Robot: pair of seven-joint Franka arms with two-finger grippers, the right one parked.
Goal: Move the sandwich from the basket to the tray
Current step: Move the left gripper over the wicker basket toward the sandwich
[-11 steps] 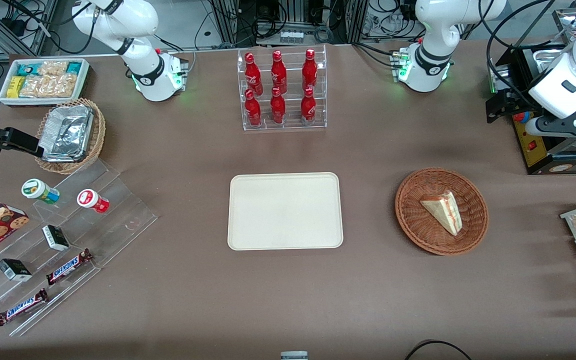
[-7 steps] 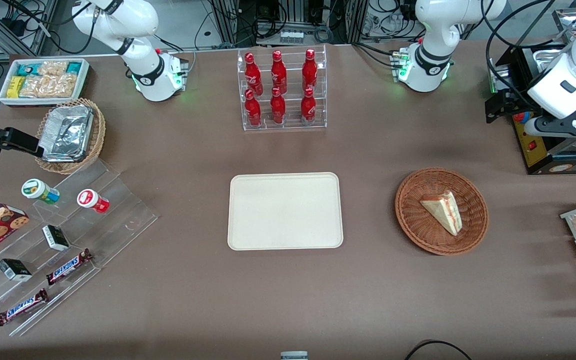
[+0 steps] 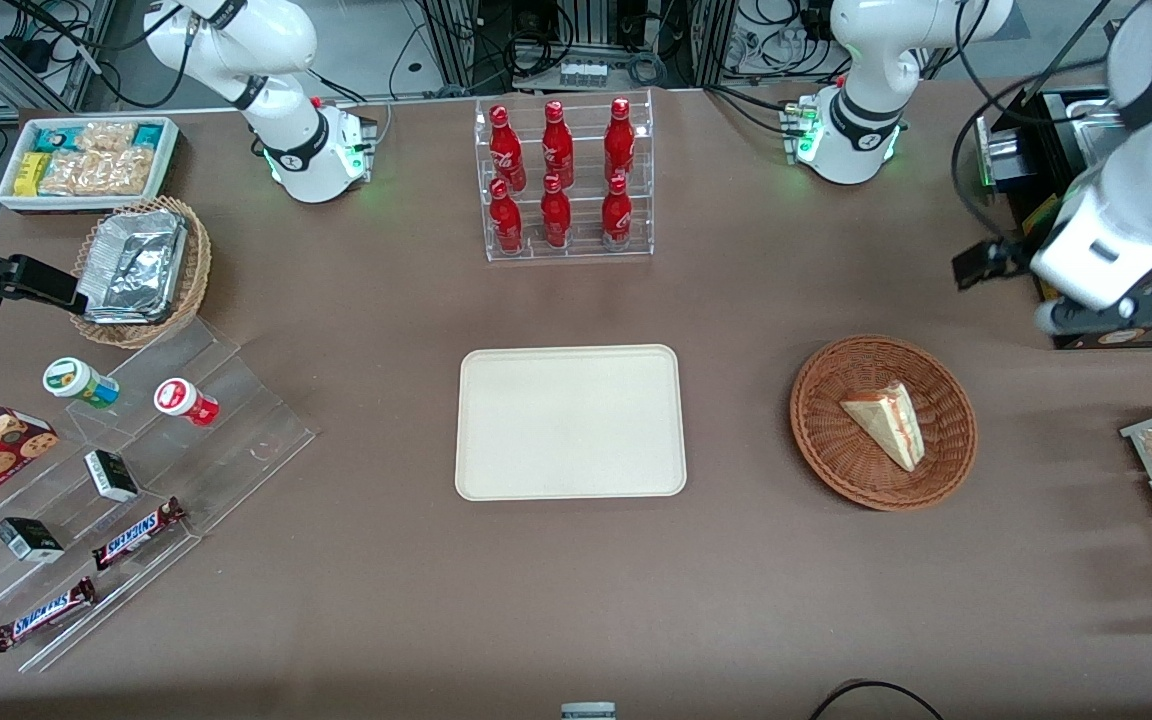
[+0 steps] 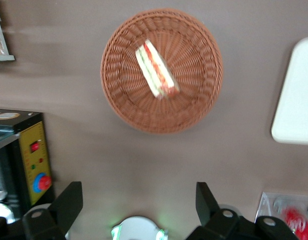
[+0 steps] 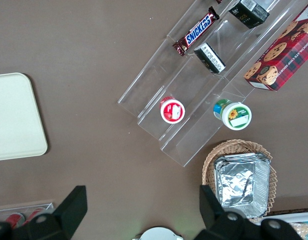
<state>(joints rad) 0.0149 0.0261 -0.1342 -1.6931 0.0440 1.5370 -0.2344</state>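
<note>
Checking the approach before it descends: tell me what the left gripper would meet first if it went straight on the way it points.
Probably bare tablecloth just outside the basket. The open gripper points down beside it; the sandwich looks off that line. Depth is unclear.

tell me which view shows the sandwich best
The front view: the sandwich lies sharp and unobstructed in the basket, its filling edge visible. The left wrist view shows it blurred, seen from above with the open gripper well off it. The right wrist view misses it.
</note>
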